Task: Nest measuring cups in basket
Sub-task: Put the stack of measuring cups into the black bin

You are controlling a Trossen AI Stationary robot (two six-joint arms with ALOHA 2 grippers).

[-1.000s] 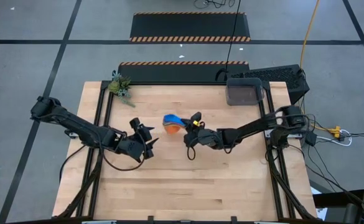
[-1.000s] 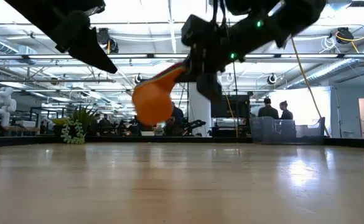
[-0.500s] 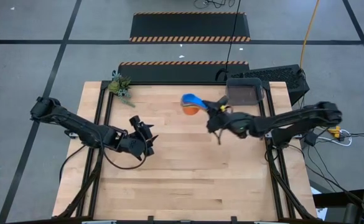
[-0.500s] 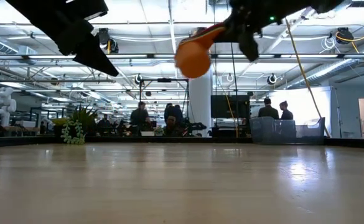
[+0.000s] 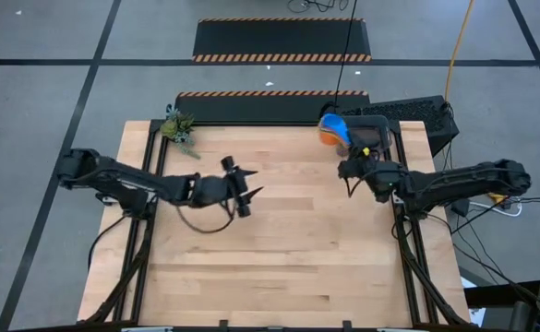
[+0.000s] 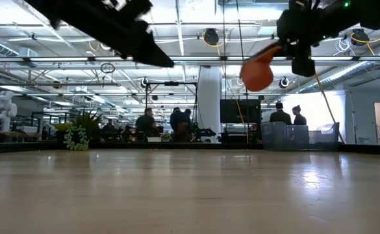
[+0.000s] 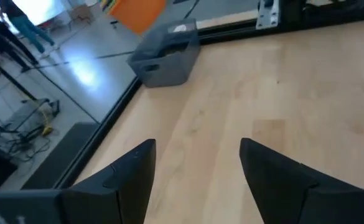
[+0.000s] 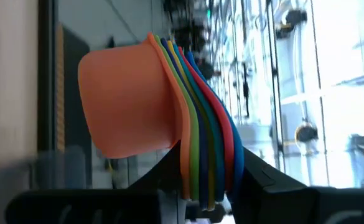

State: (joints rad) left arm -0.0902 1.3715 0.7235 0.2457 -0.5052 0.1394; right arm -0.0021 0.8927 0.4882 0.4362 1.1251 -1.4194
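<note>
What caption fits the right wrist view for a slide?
Right gripper holding the nested stack of measuring cups by the handles, orange cup outermost, blue at the far end.

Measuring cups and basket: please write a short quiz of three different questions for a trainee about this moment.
1. True or false: the measuring cups are nested in one stack with the orange cup outermost.
2. Which gripper holds the stack? A) left gripper B) right gripper C) neither
3. Fill in: in the high view the stack hangs at the left side of the ____, above the table.

Key
1. True. The right wrist view shows coloured rims layered behind the orange cup.
2. B. The right gripper is shut on the handles; the left gripper is open and empty over the table's middle.
3. basket. The stack is not yet inside it.
</note>
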